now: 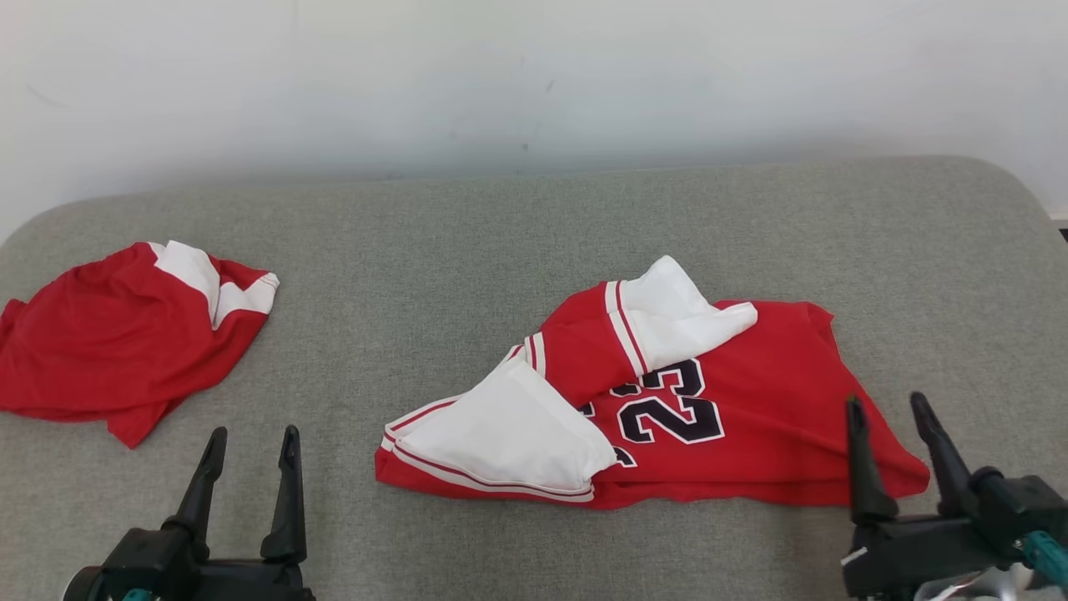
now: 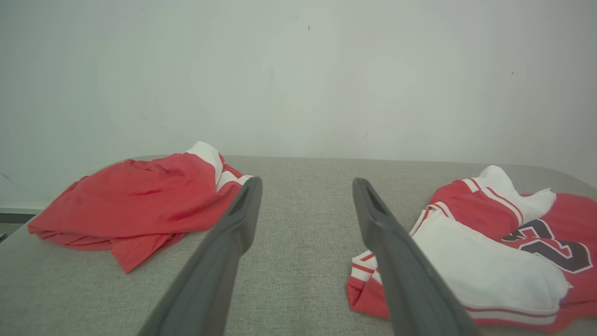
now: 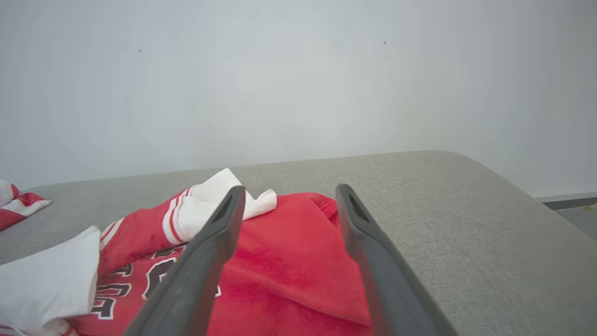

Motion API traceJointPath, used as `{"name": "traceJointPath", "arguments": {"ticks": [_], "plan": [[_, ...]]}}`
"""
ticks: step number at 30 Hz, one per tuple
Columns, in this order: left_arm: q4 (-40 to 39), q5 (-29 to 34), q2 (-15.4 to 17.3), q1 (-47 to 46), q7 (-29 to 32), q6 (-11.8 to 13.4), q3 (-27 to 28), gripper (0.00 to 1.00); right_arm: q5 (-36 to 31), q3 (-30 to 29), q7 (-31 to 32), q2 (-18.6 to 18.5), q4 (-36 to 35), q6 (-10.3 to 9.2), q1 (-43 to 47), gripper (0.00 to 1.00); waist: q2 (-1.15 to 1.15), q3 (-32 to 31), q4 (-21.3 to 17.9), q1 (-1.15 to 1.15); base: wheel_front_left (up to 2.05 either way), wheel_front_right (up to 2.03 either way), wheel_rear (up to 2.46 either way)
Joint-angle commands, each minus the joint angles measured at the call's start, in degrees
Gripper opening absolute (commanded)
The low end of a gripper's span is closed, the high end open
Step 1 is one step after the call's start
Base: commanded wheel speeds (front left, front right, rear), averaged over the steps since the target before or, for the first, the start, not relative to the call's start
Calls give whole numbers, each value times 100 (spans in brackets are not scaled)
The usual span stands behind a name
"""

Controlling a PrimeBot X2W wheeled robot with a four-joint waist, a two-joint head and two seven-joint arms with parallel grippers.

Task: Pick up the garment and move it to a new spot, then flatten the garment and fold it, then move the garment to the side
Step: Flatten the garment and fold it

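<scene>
Two spread, empty tools: left gripper (image 1: 254, 434), right gripper (image 1: 886, 403). I judge the crumpled red-and-white jersey (image 1: 751, 392) relocated; flattening, folding remain.

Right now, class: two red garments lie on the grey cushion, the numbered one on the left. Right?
No. The numbered jersey lies on the right; the plain garment is on the left. Both are on the grey cushion, as the head view shows.

Dark tapered fingers (image 1: 289, 484), black mounts (image 1: 926, 542), possibly teal fittings (image 1: 1043, 553)
</scene>
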Motion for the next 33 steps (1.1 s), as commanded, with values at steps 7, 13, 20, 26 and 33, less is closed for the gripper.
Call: {"name": "traceJointPath", "arguments": {"ticks": [7, 13, 20, 26, 33], "plan": [[-14, 44, -20, -20, -5, -26, 67, 100, -177, 303, -209, 380, -484, -15, 234, 100, 0, -20, 7, 0, 0, 0, 0], [-3, 78, -30, -61, -5, -25, 58, 100, -202, 398, -243, 469, -449, -15, 251, 100, 0, 4, 13, 0, 0, 0, 0], [201, 130, 97, -578, -5, -25, -302, 100, -210, 450, -242, 480, -325, -15, 89, 100, 0, 123, -88, 0, 0, 0, 0], [683, -1, 309, -1353, 14, -29, -938, 100, -173, 502, -245, 506, -226, -15, -39, 100, 0, 305, -332, 0, 0, 0, 0], [1406, -313, 601, -2208, 207, -30, -1768, 100, -168, 462, -237, 554, -182, -15, -139, 100, 0, 537, -686, 0, 0, 0, 0]]}}
